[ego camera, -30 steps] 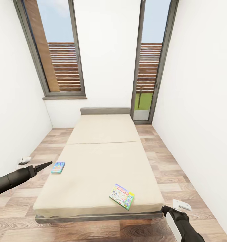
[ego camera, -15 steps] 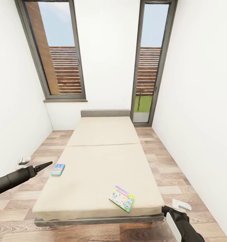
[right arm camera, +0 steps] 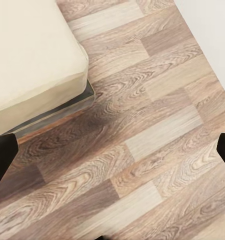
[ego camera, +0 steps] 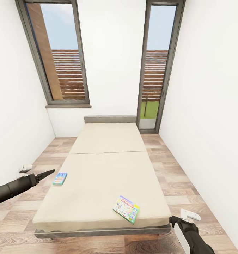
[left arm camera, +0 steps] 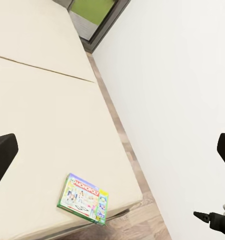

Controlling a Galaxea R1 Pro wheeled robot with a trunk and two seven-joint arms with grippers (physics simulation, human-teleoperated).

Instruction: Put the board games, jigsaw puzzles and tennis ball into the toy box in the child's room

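Note:
Two board games lie on the beige bed (ego camera: 108,141). The green-edged one (ego camera: 126,209) (left arm camera: 84,198) rests near the foot's right corner. The small blue one (ego camera: 60,178) sits at the left edge. My left gripper (ego camera: 50,173) (left arm camera: 112,150) hovers just left of the blue game; its fingers stand wide apart and hold nothing. My right gripper (right arm camera: 112,150) is open over the wood floor beside the bed's foot corner, with its arm (ego camera: 189,234) low at the right. The table, toy box, jigsaw puzzles and tennis ball are out of view.
The bed fills the middle of a narrow white-walled room. Strips of plank floor (ego camera: 175,176) run along both sides. A small white part of my left arm shows by the left wall. Two tall windows (ego camera: 62,53) stand behind the headboard.
The whole view has shifted slightly, so the camera has moved. Both arms hold the same pose, and the games lie where they were on the bed.

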